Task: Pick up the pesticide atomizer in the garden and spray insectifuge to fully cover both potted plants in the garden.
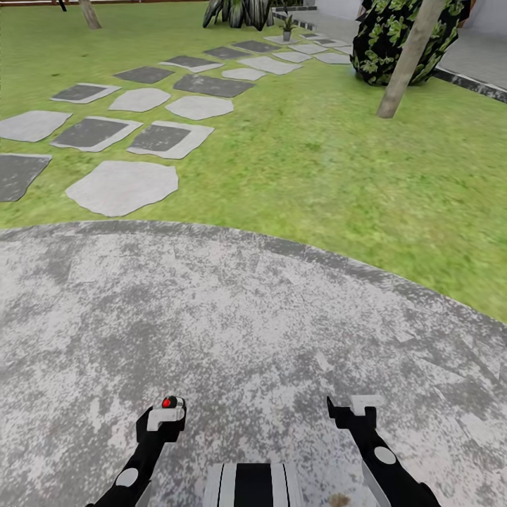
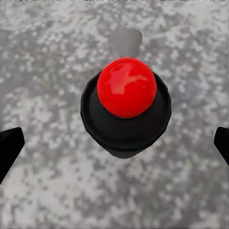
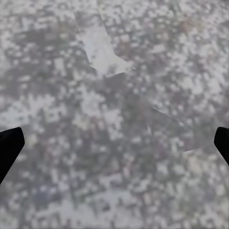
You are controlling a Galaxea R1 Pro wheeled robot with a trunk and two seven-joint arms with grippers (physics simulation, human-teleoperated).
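The pesticide atomizer (image 2: 126, 112), a round black body with a shiny red top, is seen from above in the left wrist view, over the grey patio. My left gripper (image 2: 114, 145) is open around it, its black fingertips (image 2: 9, 148) well clear of the body on both sides. In the head view the red top (image 1: 169, 403) sits right at my left gripper (image 1: 166, 415). My right gripper (image 1: 352, 408) is open above bare paving, with nothing between its fingers. One small potted plant (image 1: 286, 27) stands far off by the back paving, across the garden lawn (image 1: 317, 155).
The grey patio (image 1: 232, 317) curves into lawn ahead. Grey stepping stones (image 1: 123, 186) lead away to the far left and centre. A leaning trunk (image 1: 408, 60) and a dark leafy bush (image 1: 394, 35) stand at the far right. A big dark striped plant (image 1: 239, 10) is behind.
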